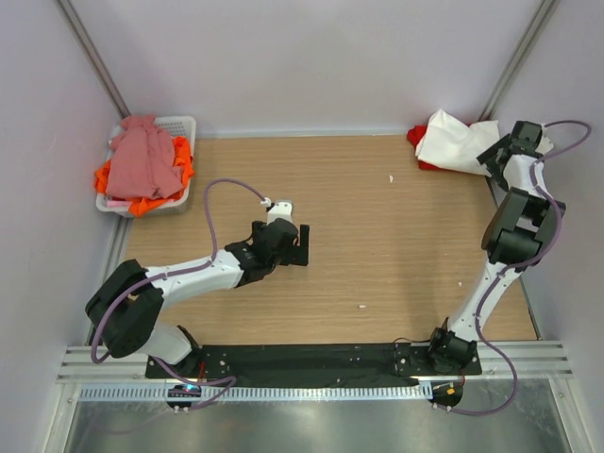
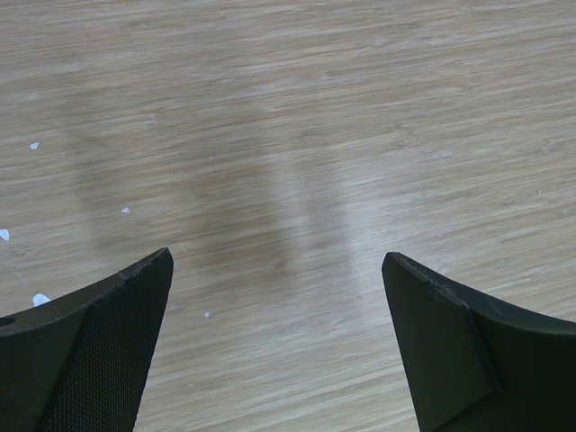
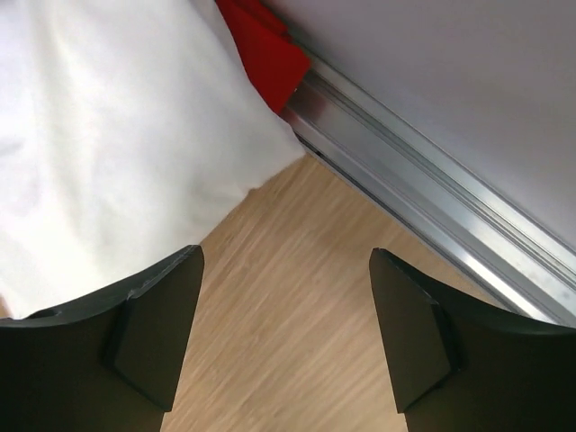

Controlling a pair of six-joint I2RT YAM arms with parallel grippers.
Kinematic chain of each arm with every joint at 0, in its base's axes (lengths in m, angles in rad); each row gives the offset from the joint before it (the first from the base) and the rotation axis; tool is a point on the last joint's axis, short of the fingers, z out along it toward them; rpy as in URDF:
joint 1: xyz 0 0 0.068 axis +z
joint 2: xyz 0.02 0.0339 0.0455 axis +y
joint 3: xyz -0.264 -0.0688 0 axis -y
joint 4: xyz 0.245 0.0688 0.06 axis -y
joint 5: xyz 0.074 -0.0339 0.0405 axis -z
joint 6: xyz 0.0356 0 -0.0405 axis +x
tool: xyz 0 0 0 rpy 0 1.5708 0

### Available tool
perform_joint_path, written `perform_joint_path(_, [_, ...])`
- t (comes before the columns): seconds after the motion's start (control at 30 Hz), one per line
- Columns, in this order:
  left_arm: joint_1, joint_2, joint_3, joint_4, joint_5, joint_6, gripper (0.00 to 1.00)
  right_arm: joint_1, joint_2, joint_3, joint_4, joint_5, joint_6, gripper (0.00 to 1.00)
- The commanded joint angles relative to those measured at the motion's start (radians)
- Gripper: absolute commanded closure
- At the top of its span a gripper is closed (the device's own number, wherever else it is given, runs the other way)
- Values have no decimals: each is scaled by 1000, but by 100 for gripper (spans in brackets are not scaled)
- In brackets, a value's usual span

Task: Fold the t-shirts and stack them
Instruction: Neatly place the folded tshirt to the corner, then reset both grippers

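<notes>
The white t-shirt lies on a red t-shirt in the far right corner of the bench. It is just beside the right end effector, which is open and holds nothing. The left end effector is wide open over the middle of the bench and holds nothing too.

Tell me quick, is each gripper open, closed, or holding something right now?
Left gripper: open, holding nothing.
Right gripper: open, holding nothing; the white t-shirt lies next to it, not between its jaws.

Top view looks down on table; wrist views close above.
</notes>
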Motion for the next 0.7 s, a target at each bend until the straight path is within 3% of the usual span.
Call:
perform_joint_path(0.0, [-5, -15, 15, 35, -37, 4, 0, -88, -264, -55, 101, 119, 118, 19])
perform_joint_path(0.1, [-5, -19, 13, 35, -39, 4, 0, -49, -410, -153, 123, 54, 137, 19])
perform_joint_path(0.33, [-5, -29, 10, 15, -45, -7, 0, 281, -691, -430, 157, 24, 31, 16])
perform_joint_path(0.43, [-4, -38, 7, -5, -42, -16, 0, 373, -803, -587, 178, -24, 89, 16])
perform_joint_path(0.53, [-4, -58, -5, -11, -54, -30, 0, 454, -947, -862, 368, -205, 152, 14])
perform_joint_path(0.67, [-1, -83, -17, -26, -72, -54, 0, 666, -1085, -1130, 483, -201, 172, 9])
